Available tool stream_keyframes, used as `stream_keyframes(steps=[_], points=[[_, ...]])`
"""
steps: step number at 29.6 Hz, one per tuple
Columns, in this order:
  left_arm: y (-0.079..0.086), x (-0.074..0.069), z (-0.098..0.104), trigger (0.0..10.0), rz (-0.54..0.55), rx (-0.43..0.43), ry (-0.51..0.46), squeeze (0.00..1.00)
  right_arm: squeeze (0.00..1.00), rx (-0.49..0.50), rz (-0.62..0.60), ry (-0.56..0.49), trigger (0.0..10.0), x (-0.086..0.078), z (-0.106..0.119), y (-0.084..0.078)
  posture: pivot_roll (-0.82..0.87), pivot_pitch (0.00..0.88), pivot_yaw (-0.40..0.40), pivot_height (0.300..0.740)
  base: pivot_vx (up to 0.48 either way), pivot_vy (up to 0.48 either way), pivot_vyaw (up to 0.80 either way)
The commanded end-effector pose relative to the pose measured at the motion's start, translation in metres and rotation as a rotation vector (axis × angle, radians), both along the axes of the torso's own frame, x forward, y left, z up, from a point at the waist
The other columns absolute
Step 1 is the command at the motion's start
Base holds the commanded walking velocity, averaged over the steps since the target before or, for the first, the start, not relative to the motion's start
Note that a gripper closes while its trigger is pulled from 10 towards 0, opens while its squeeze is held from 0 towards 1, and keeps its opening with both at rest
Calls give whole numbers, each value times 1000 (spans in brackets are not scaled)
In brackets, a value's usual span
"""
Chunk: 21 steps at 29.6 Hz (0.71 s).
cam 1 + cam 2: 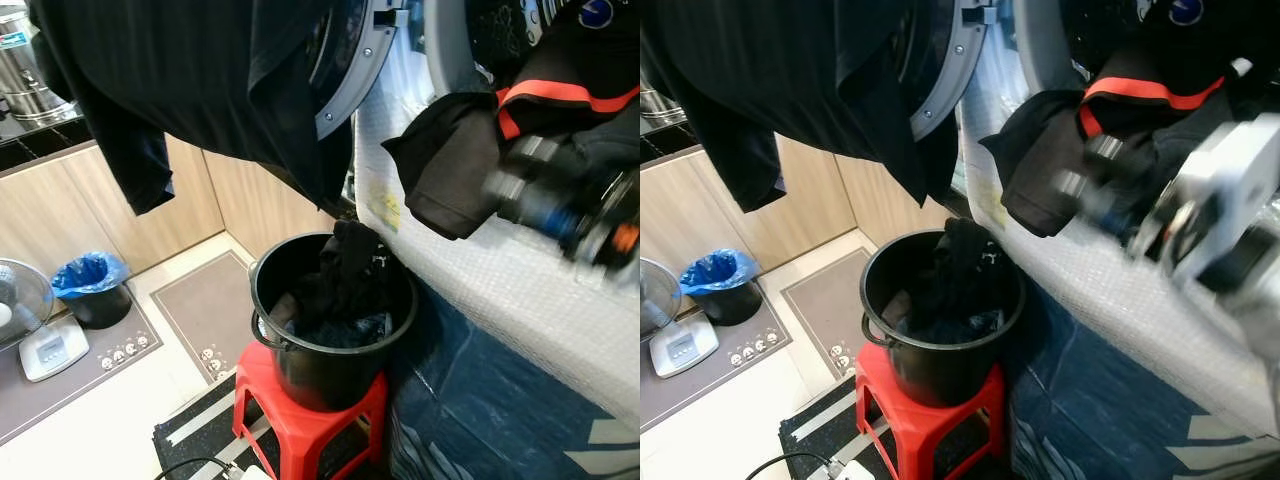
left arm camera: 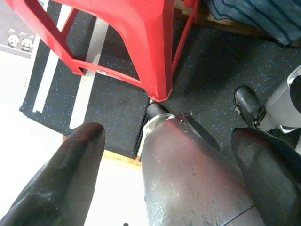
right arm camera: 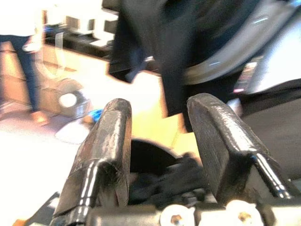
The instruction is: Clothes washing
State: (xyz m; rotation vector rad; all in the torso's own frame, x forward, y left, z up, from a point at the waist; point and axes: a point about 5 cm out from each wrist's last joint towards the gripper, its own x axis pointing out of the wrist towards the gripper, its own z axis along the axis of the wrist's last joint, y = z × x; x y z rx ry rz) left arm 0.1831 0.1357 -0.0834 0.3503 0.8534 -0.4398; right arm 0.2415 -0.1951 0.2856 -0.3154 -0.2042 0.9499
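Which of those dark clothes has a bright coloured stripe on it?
The black garment with the red-orange stripe, draped by the washer opening beside the right gripper. The hanging dark garment and the clothes in the bucket look plain.

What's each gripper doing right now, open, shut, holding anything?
Left gripper: open, empty, hanging near the red stool.
Right gripper: open, empty, raised by the striped garment.

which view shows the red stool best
The left eye view: the red stool appears nearly whole, carrying the black bucket of dark clothes. The right eye view shows much the same. The left wrist view shows its legs close up; the right wrist view is too blurred to tell.
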Motion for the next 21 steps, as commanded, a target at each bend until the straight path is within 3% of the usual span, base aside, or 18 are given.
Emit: stream_keyframes(steps=[1,5,8,14,21], points=[[10,-19,-10,10000,7,36,88,0,0,-43,73,-18,10000,-9,2,9,-99,96,82,740,0,0,0],[10,-21,-11,10000,6,41,97,0,0,-108,109,38,10000,-11,-16,20,-100,87,81,740,0,0,0],[10,-21,-11,10000,6,42,100,0,0,-102,37,55,10000,0,-20,21,-100,85,80,740,0,0,0],[8,-22,-11,10000,8,37,101,0,0,-106,-128,57,10000,23,-28,13,-97,72,74,740,0,0,0],[7,-23,-12,10000,8,37,104,0,0,-79,-248,29,10000,36,-31,1,-98,70,73,740,0,0,0]])
